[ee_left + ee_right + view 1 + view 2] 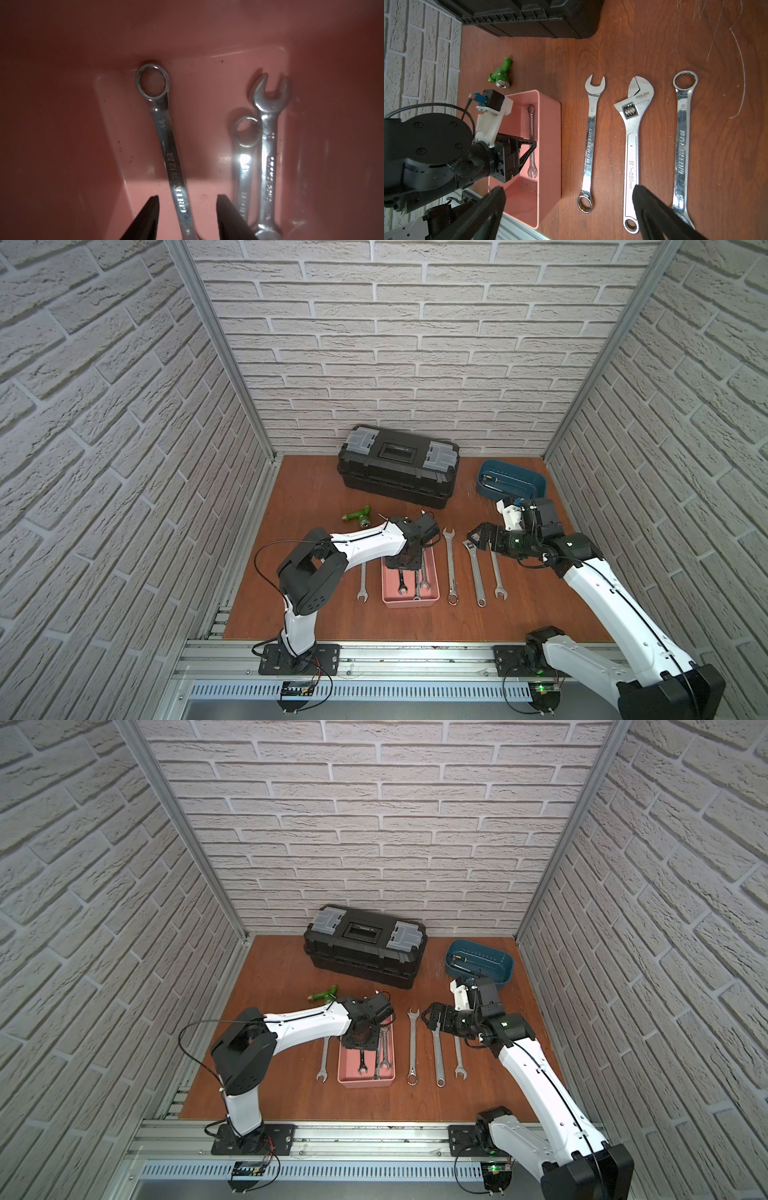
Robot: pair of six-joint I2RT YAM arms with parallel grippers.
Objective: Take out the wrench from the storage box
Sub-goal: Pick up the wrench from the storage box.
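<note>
While the left hand (401, 566) dips into the storage box (409, 603) near the middle of the table (311, 614), both top views show the wrench (402, 585) lying flat on the box floor along its left side. Its near end pokes out from under the hand. The right hand (432, 1017) hangs over the table to the right of the box, above the head of an adjustable wrench (438, 1056), fingers spread and holding nothing.

From the left wrist, the left hand (187, 196) is released. Its two black fingers (148, 216) stand either side of the shank of the wrench (166, 145), with pink floor showing in both gaps, so nothing is gripped. The wrench's ring end points at the box's end wall. Beside it lie a ring-ended spanner (245, 166) and an open-ended spanner (269, 155), close side by side.

From the right wrist, the right hand (568, 187) shows widely parted fingers (492, 207) with only table and tools beneath. The wrench (531, 124) rests inside the box (550, 145), one left-hand finger just beside its shank. Outside the box lie a combination wrench (590, 143), the adjustable wrench (632, 149) and a second combination wrench (683, 145), parallel and apart.
</note>
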